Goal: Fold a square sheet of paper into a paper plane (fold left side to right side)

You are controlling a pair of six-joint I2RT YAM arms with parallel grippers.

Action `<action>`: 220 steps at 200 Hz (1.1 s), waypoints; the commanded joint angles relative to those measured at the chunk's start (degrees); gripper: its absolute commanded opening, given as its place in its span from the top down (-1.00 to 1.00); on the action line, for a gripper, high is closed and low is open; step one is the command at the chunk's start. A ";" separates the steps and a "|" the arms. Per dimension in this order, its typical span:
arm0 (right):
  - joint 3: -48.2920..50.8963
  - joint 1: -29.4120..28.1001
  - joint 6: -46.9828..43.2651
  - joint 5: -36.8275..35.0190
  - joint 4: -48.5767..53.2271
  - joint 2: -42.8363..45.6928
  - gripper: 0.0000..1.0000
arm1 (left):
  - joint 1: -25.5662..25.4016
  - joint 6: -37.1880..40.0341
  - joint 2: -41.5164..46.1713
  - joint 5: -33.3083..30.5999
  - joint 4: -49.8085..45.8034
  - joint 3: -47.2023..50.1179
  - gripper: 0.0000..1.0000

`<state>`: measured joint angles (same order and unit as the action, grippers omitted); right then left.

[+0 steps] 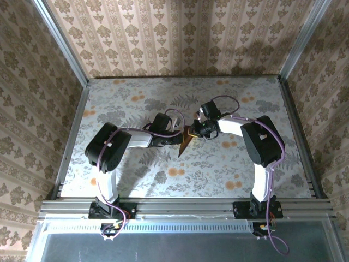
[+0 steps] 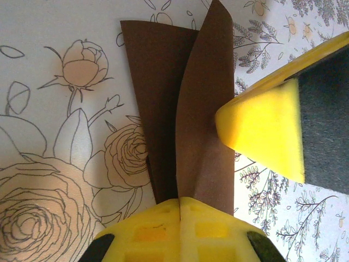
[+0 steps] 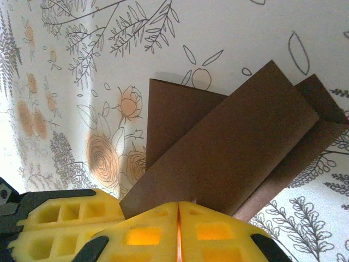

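Likely paper plane (image 2: 203,136) in left tool (image 2: 180,202), right tool (image 3: 178,207)

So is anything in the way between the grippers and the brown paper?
No, nothing visible is. The left gripper and the right gripper are each shut right on the folded paper.

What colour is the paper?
The paper is plain dark brown, clearest in the right wrist view.

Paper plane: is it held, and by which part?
Yes: left gripper pinches the paper plane; right gripper pinches a raised flap's edge.
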<state>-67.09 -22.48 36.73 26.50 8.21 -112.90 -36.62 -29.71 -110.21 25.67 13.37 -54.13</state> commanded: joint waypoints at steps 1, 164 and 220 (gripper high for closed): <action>-0.32 -0.43 -1.38 -1.53 2.31 -1.16 0.78 | -0.20 1.15 -3.36 -3.35 -7.38 2.67 1.00; 2.73 -0.52 -4.65 -5.93 8.06 -2.44 0.88 | 0.32 1.67 7.99 -2.86 -9.74 1.92 0.69; 3.89 -0.49 -4.56 -6.33 8.03 -2.39 0.93 | 1.95 0.94 15.75 0.71 -13.65 1.15 0.79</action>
<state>-66.26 -22.94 33.15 25.02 9.23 -113.60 -35.44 -29.26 -97.47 24.05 3.55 -52.16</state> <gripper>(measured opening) 0.065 0.139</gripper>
